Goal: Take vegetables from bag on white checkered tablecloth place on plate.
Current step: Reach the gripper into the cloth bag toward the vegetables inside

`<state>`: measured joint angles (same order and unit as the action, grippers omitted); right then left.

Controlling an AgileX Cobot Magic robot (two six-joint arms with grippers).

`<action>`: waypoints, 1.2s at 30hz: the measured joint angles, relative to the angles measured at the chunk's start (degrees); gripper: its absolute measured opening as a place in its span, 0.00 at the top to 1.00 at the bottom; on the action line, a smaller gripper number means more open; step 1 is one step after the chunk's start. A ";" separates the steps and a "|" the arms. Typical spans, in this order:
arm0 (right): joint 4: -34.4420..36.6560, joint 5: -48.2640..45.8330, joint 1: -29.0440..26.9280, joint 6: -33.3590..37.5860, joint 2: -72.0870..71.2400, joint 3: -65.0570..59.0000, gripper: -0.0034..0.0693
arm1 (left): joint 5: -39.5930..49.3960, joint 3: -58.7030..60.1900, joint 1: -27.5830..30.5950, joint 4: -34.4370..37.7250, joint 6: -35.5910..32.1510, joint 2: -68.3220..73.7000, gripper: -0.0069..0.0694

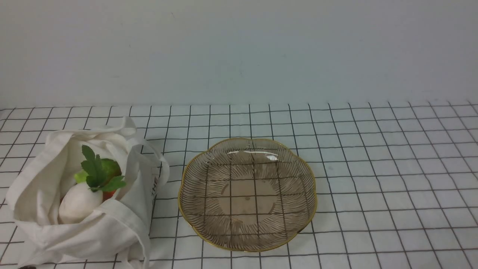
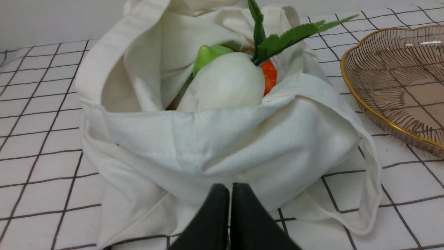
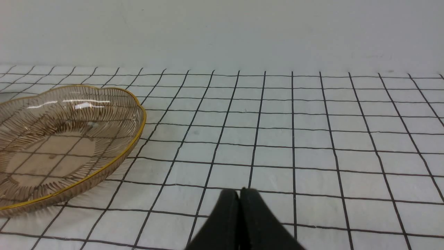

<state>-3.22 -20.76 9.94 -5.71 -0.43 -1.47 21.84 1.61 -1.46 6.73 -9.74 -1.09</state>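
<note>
Bag [image 1: 112,228] sits just left of plate [image 1: 248,198], mouth open, white radish [image 1: 78,203] topmost. Left fingers [image 2: 215,215] together, empty, near bag's side; right fingers [image 3: 225,215] together too. Advice: spread left fingers, drop through the mouth, pinch radish body, avoid cloth.

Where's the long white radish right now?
In the front view, the long white radish with green leaves sits inside the off-white cloth bag at the left, beside the smoky-brown glass plate.

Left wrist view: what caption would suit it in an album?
Closed left gripper facing a cloth bag of vegetables, white radish foremost, glass plate beside it on checkered tablecloth.
</note>
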 joint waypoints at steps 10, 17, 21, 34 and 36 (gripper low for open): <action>0.00 0.00 0.00 0.00 0.00 0.00 0.97 | 0.00 0.00 0.00 0.00 0.00 0.00 0.92; 0.00 0.00 0.00 -0.05 0.00 0.00 0.97 | -1.57 0.05 0.00 2.50 1.27 0.00 0.92; 0.00 0.00 0.00 -0.05 0.00 0.00 0.97 | -7.50 0.05 0.00 17.59 7.37 0.00 0.92; 0.00 0.00 0.00 -0.05 0.00 0.00 0.97 | -30.17 -2.11 0.00 41.97 8.49 0.00 0.92; 0.00 0.00 0.00 -0.05 0.00 0.00 0.97 | -29.12 -6.74 0.00 38.82 5.64 0.07 0.92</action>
<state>-3.22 -20.76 9.94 -5.76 -0.43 -1.47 -7.28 -5.13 -1.46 45.55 -4.10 -1.02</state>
